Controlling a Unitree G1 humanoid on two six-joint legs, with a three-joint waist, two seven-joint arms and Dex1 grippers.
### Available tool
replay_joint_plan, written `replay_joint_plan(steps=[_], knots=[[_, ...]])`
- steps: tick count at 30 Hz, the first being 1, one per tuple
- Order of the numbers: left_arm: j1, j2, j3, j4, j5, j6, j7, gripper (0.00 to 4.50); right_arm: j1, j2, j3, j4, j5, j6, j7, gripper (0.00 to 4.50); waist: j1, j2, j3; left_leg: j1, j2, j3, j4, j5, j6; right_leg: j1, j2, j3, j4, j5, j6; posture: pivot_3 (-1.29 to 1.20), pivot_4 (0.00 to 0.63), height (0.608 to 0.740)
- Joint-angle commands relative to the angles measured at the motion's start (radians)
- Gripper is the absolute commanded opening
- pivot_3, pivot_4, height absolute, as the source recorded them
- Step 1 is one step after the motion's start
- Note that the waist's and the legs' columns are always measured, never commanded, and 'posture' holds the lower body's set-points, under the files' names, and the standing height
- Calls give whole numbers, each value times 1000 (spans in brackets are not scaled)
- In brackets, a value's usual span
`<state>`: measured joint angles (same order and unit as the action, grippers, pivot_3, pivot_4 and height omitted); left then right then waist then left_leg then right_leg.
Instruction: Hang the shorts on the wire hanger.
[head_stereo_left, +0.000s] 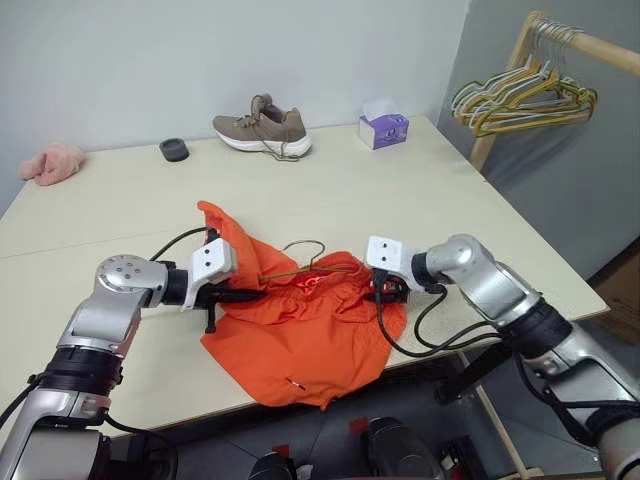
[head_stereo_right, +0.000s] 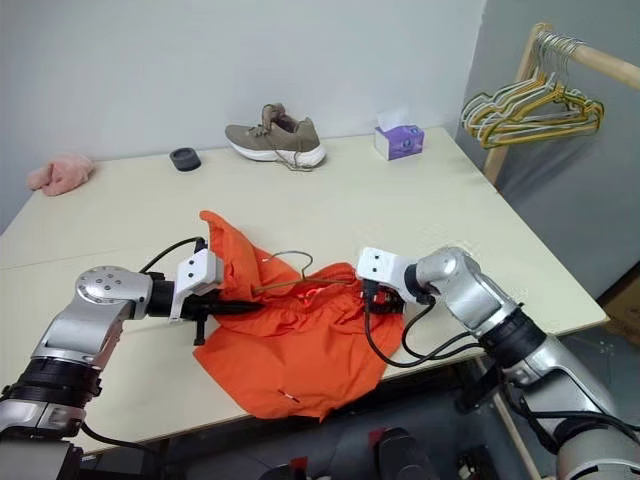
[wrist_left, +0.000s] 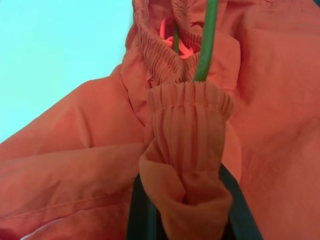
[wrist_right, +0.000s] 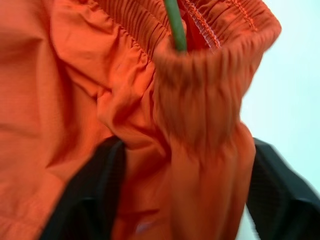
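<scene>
One tool holds the shorts (head_stereo_left: 300, 335) and the other is closing on them, with the wire hanger (head_stereo_left: 305, 262) tucked inside the waistband.

The left tool (head_stereo_left: 240, 294) is pinched tight on one end of the stretchy band, and thin wire runs away from it into the cloth. The right tool (head_stereo_left: 385, 290) has the other end of the band between its fingers (wrist_right: 92, 200), which stand wider apart, with a thick fold of cloth still loose in the gap. The hanger's long bar lies straight across from one tool to the other, and its little hook pokes up between them, about the same way from each. The shorts are bright orange, thin and crinkly, and they sag off the near edge of the desk (head_stereo_left: 400, 190). I think the band must spread wider along the wire next.
</scene>
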<state>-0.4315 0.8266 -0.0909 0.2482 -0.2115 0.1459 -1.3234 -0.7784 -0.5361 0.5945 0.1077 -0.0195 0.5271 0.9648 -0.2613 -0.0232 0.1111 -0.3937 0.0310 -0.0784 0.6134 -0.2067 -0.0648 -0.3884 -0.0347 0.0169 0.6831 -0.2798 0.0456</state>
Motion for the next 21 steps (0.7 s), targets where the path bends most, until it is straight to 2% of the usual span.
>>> replay_joint_plan(steps=[1,7,11,15,21], knots=[[-8,6,16,-37,-13,1,-6,0,-48,24,-6,24,-22,-59,43,2095,0,0,0,0,0,0,0,0,0,0,0,0,0,0,0,-225,19,740],[-3,5,21,-40,-16,-7,-5,0,-45,33,-30,-9,-20,-64,96,28,1,0,-1,0,0,0,0,0,0,0,0,0,1,0,0,-224,18,740],[-7,-3,33,-41,-45,31,-14,0,-35,22,-44,-48,-21,-52,119,28,0,0,-1,0,0,0,1,0,0,0,0,0,1,0,0,-229,19,740],[-19,-23,52,-29,-66,57,7,982,-25,10,-60,-90,-13,-24,130,0,0,0,-1,0,0,-1,1,0,0,0,0,0,2,0,0,-236,20,740],[-8,-27,140,-17,-121,62,43,2786,4,-15,-104,-126,3,39,134,0,-1,0,-2,1,0,-1,2,0,0,0,0,0,4,0,0,-243,23,740]])
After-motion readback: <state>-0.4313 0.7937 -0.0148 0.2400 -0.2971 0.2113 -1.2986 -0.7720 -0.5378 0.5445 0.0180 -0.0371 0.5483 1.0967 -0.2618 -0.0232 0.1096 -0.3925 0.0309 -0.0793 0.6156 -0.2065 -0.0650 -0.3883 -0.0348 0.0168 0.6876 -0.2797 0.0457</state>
